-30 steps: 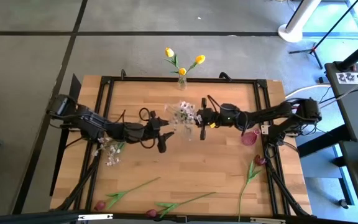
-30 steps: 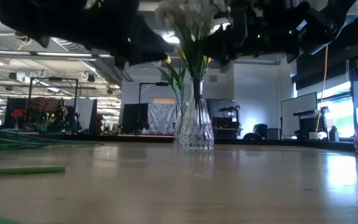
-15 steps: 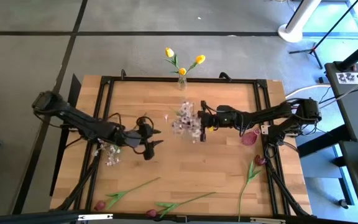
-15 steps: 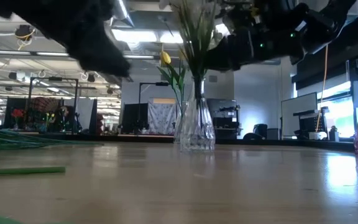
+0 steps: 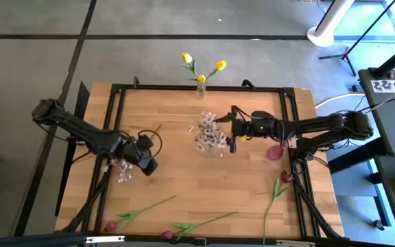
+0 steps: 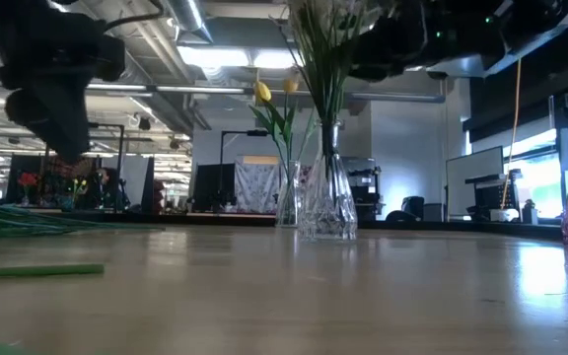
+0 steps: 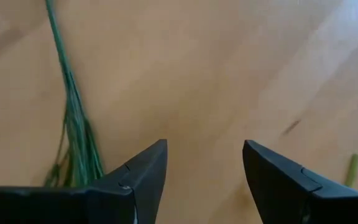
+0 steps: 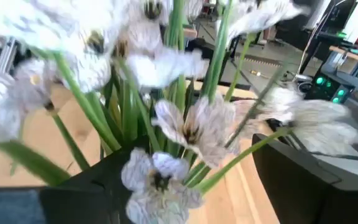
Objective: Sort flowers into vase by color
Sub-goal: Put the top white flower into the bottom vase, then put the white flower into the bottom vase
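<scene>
A spray of white-pink flowers point(image 5: 208, 134) stands with its stems in a clear vase point(image 6: 326, 197) at the table's middle. My right gripper point(image 5: 233, 135) is open beside it on the right. The green stems point(image 8: 185, 93) rise between its spread fingers, and I see no hold. My left gripper point(image 5: 147, 163) is open above the table's left part, next to a second white-pink spray point(image 5: 122, 169) that lies flat on the wood. Its green stems point(image 7: 76, 143) show beside the left fingers. Yellow tulips point(image 5: 201, 67) stand in a small vase at the far edge.
A pink vase point(image 5: 275, 152) stands at the right, on the near side of my right arm. Dark red tulips lie along the near edge point(image 5: 134, 214) point(image 5: 199, 225) and near the right edge point(image 5: 278, 189). Bare wood lies between the clear vase and the near edge.
My right gripper has opened, let go of the white-pink spray and drawn back a little toward the right edge. The spray now stands in the clear vase. My left gripper, still open, has moved from the table's middle toward the left, to the spray lying there.
</scene>
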Motion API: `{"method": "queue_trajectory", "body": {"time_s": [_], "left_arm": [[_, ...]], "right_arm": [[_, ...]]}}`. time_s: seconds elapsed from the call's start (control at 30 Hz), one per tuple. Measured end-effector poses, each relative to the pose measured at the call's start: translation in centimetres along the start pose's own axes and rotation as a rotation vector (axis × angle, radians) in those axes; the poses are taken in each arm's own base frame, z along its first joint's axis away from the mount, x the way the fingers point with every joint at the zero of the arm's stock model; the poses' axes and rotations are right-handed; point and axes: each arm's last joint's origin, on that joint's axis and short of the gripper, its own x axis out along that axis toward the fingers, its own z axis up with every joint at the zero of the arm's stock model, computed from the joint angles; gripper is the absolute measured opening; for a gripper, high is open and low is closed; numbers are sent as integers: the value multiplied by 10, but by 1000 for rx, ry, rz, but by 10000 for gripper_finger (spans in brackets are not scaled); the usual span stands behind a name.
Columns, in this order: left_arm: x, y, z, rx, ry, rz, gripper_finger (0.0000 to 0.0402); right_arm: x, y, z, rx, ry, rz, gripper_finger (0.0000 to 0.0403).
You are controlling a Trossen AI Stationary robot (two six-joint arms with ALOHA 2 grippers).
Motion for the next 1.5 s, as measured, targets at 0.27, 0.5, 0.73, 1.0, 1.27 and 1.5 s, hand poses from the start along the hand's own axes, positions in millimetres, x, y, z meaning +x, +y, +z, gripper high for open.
{"method": "queue_trajectory", "body": {"time_s": [0.27, 0.5, 0.73, 1.0, 1.27, 1.5], "left_arm": [[-4, -5, -11, 32, 26, -38, 204], [-4, -5, -10, 41, -8, -21, 204], [-1, 3, -4, 2, 40, 26, 204], [10, 10, 1, -58, 141, 108, 204], [40, 19, 16, -136, 272, 230, 204], [58, 33, 30, -201, 375, 284, 204]], "right_arm": [[-11, -2, 11, 5, -29, -6, 284], [-20, -3, 18, 24, -46, -1, 285], [-24, -4, 23, 38, -70, -6, 285], [-35, -6, 33, 49, -121, -25, 285], [-63, -11, 56, 24, -232, -100, 285], [-74, -12, 59, 25, -225, -102, 285]]}}
